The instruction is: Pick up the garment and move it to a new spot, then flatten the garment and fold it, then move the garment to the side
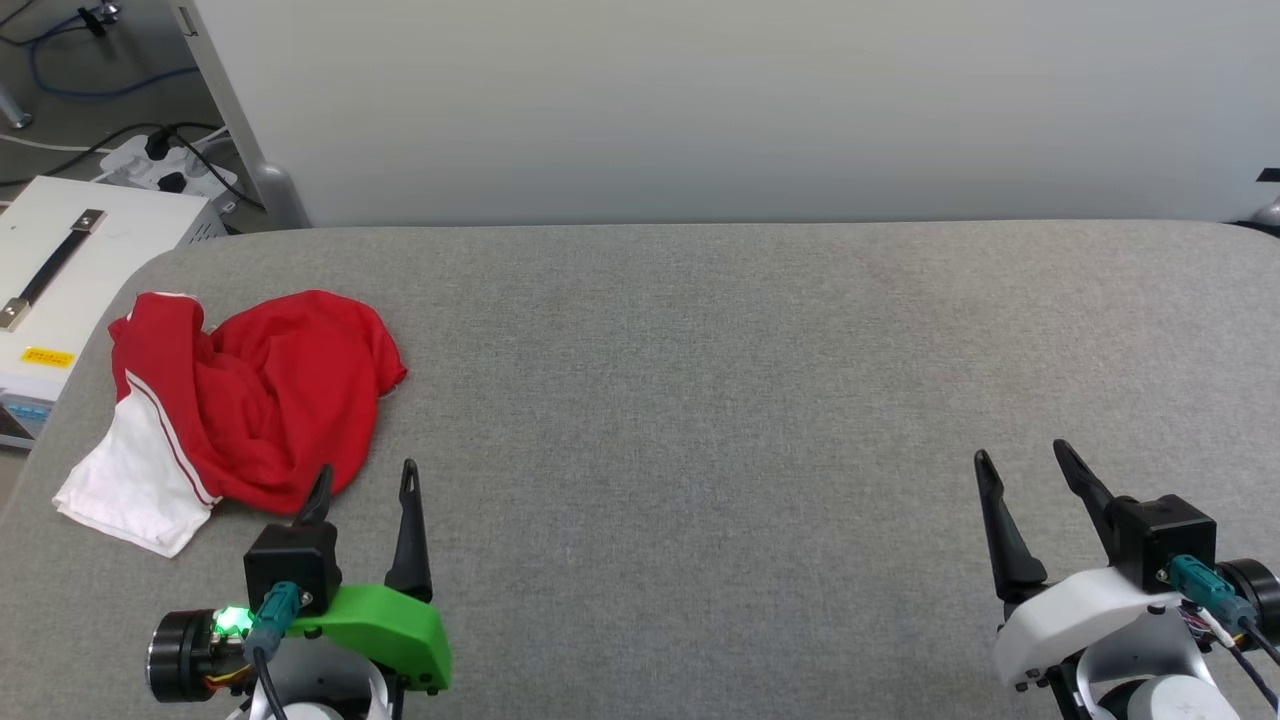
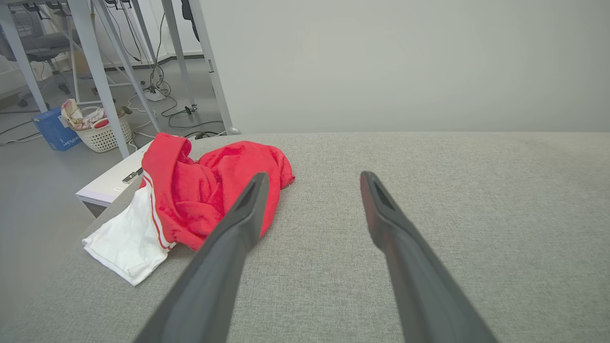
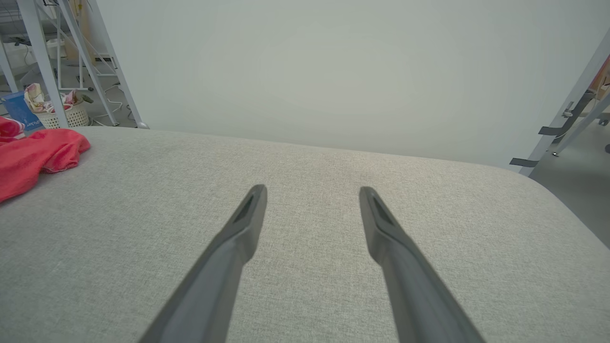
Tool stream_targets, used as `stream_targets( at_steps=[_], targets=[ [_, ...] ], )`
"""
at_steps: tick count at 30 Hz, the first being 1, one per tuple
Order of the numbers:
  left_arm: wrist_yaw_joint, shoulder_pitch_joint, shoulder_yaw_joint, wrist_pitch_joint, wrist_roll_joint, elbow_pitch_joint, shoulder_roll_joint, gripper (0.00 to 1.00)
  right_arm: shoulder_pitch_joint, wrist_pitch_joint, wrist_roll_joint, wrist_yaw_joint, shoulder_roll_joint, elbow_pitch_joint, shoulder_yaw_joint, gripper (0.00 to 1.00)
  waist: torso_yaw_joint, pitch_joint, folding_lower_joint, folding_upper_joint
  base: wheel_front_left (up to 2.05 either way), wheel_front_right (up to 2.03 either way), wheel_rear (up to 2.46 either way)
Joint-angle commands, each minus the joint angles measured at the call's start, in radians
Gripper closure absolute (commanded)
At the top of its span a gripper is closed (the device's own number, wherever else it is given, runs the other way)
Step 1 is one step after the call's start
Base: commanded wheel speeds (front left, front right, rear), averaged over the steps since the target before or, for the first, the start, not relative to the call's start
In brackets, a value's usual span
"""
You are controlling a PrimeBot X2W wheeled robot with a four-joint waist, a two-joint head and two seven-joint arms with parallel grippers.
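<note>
The garment [image 1: 270, 400] lies crumpled at the left of the head view, on the grey padded table [image 1: 750, 400] and close to its left edge. I judge the broad stretch of table to its right is where the shirt should go for flattening. It is one heap: the red body is bunched up, and one white sleeve [image 1: 140, 480] spills toward the lower left. I have two hands low in the frame. My left hand [image 1: 365, 468] sits just beside the heap's near edge, and my right hand [image 1: 1022, 450] is well apart at the lower right. Both are released, fingers spread, grasping nothing, which I read as readiness for the pick. No step of the task looks done yet.
</note>
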Motion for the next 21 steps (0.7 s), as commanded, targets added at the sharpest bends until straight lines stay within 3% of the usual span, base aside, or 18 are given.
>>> stream_targets(
  at_steps=[1, 21],
  targets=[
    [0.006, -0.003, 0.002, -0.011, -0.006, -0.004, -0.001, 0.0, -0.001, -0.012, 0.016, 0.0, 0.0, -0.011, -0.003, 0.0, 0.0, 0.0, 0.0, 0.0, 0.0, 0.0, 0.0],
    [0.011, -0.003, 0.008, -0.052, -0.024, -0.008, -0.001, 0.0, 0.011, -0.053, 0.07, 0.0, 0.0, -0.029, -0.01, 0.0, 0.003, 0.003, 0.0, 0.0, 0.0, 0.0, 0.0]
  ],
)
